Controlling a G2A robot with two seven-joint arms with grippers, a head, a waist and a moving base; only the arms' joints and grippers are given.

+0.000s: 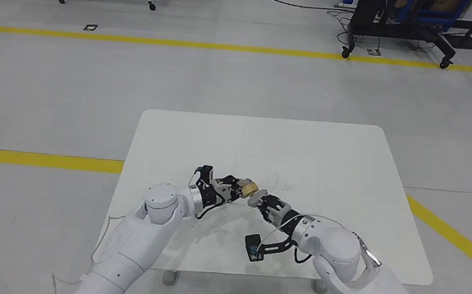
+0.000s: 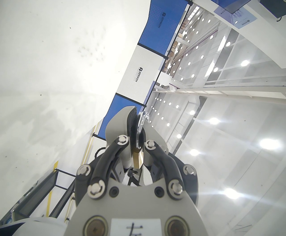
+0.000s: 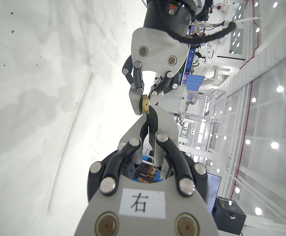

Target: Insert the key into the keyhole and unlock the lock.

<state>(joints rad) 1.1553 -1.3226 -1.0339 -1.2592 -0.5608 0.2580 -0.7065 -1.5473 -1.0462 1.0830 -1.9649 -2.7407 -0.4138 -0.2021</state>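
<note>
White counter (image 1: 334,162) on a grey floor with yellow lines (image 1: 226,46): that is your work surface, and your lock (image 1: 250,187) sits over its middle, nearer the near edge than the far one.

You see it as a small padlock with a brass body (image 2: 138,157) and a silver shackle (image 2: 143,119). Your left claw (image 2: 139,116) is clamped on it: in the left wrist view the shackle sticks out from between the two dark pads, which are drawn in tight on the brass body.

From your right wrist view the lock (image 3: 145,106) shows its brass end toward you, held in the left claw (image 3: 145,100). Your right claw (image 3: 148,115) meets it head-on, fingers drawn almost together, tips right at that brass end. You cannot tell whether a key is pinched between them; the pads hide it.

From above, the left claw (image 1: 237,187) and right claw (image 1: 263,201) face each other tip to tip, with the lock between them.
</note>
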